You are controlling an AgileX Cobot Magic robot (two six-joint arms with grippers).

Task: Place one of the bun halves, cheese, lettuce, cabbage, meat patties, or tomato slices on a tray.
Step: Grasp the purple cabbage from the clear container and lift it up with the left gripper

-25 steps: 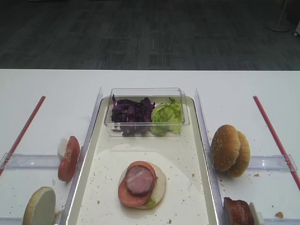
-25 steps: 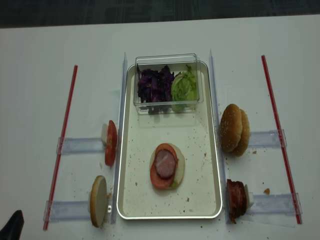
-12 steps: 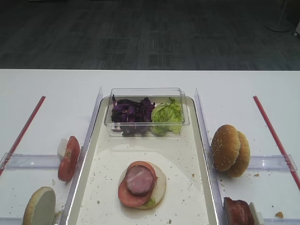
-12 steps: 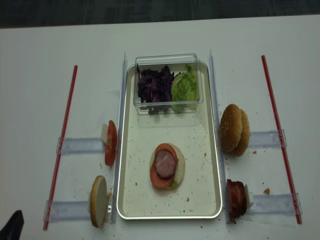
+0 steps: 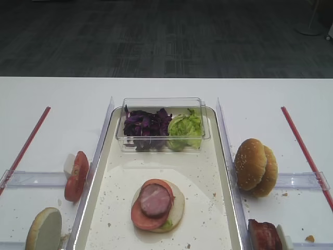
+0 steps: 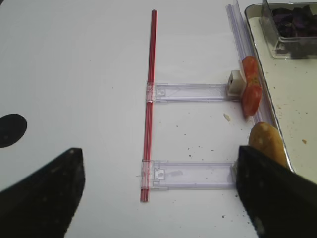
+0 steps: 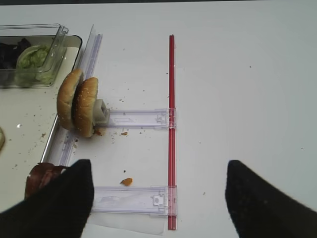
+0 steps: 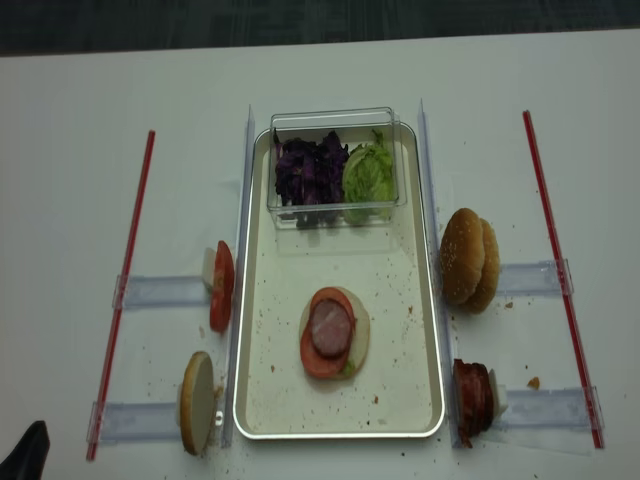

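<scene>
On the cream tray (image 5: 117, 182) lies a stack: a bun half, lettuce, a tomato slice and a meat patty (image 5: 155, 200) on top. Purple cabbage (image 5: 145, 125) and lettuce (image 5: 184, 127) fill a clear tub at the tray's far end. Left of the tray stand tomato slices (image 6: 250, 91) and one bun half (image 6: 266, 144). On its right stand two bun halves (image 7: 78, 102) and meat patties (image 7: 40, 177). Cheese is out of view. My left gripper (image 6: 158, 198) is open over the table left of the tray. My right gripper (image 7: 158, 198) is open over the table to its right.
Clear plastic rails (image 8: 165, 291) hold the food upright on both sides of the tray. A red strip (image 8: 125, 280) runs along the left and another red strip (image 8: 560, 270) along the right. Crumbs dot the tray and table.
</scene>
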